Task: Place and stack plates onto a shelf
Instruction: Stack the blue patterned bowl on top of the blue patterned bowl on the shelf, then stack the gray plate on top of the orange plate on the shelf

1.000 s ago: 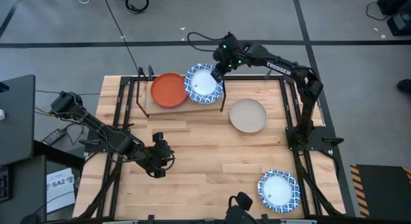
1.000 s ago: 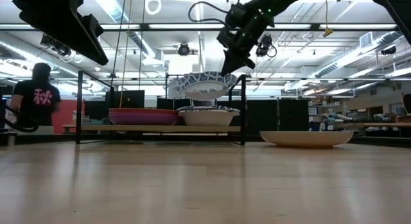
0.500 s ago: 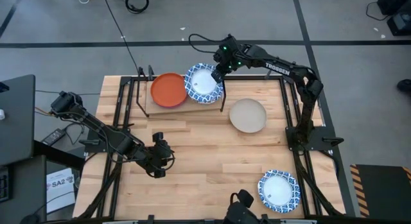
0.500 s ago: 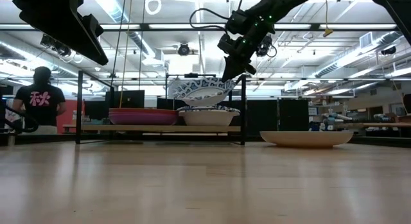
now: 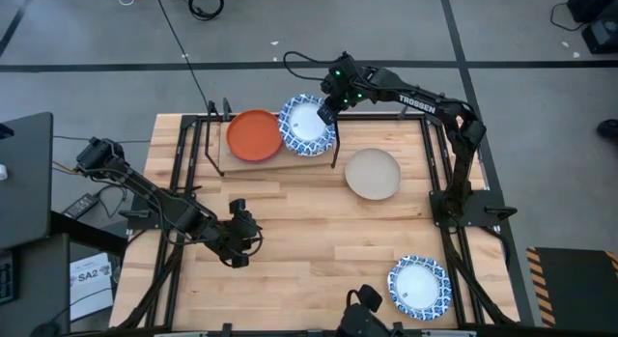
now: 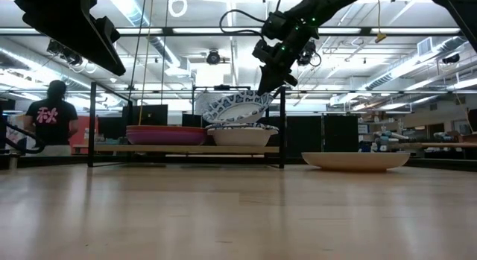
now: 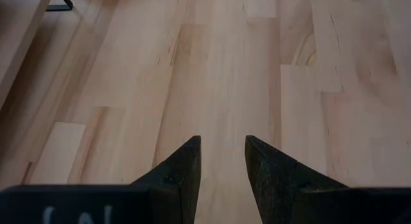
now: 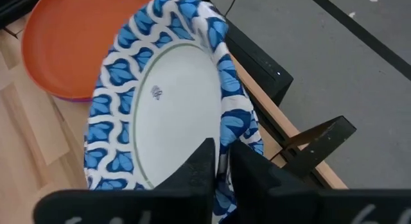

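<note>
My right gripper (image 5: 328, 111) is shut on a blue-and-white plate (image 5: 305, 125) above the right half of the shelf (image 5: 286, 160). In the low view this plate (image 6: 235, 107) tilts over a white bowl-like stack (image 6: 242, 135) resting on the plank (image 6: 112, 149). An orange plate (image 5: 254, 134) tops the left stack (image 6: 165, 135). A beige plate (image 5: 373, 173) and another blue-and-white plate (image 5: 419, 287) lie flat on the table. My left gripper (image 5: 241, 242) waits open over bare wood near the table's near-left part. My right gripper pinches the plate's patterned rim (image 8: 226, 135) between its two fingers (image 8: 200, 166), on the side toward the table's far right. The fingers come slanting down from the far right. The plate tilts, its held side high and its opposite edge (image 6: 210, 118) low, just above the stack; whether that edge touches it, I cannot tell.
Black upright posts (image 6: 282, 126) frame the shelf, one close beside the held plate. A black metal frame (image 5: 444, 197) runs along the table's right side. A person (image 6: 52, 115) stands in the room beyond the table's far edge.
My right gripper has sunk a little toward the right stack and tipped. The held plate, level a second ago, now slopes: its free edge has dropped toward the stack while the gripped side stays high.
</note>
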`<state>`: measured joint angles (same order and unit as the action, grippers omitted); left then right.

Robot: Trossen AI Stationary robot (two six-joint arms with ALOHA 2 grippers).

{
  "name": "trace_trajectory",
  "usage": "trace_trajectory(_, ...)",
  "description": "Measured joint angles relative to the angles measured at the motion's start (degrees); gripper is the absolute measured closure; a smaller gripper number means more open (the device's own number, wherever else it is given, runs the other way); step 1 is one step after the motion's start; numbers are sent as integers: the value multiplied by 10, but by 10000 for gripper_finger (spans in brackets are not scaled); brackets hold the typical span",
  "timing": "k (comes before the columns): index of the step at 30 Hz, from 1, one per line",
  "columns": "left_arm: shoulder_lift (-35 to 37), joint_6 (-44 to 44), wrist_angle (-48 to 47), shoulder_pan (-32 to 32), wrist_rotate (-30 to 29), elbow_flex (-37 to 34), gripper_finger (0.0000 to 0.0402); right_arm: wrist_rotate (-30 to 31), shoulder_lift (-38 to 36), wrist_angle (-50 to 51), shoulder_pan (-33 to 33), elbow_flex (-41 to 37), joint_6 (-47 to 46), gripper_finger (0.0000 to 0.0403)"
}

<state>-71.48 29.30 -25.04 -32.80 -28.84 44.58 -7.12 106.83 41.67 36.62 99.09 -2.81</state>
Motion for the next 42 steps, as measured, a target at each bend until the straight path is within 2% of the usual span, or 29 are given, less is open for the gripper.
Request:
trace_trajectory(11,0,0,0,0,0,0,274,2,0,1,0,0,0,283)
trace_trajectory(18,0,0,0,0,0,0,274,2,0,0,0,0,0,252)
trace_trajectory(36,0,0,0,0,0,0,274,2,0,1,0,0,4,249)
trace_trajectory(42,0,0,0,0,0,0,274,2,-1,31,2,15,4,249)
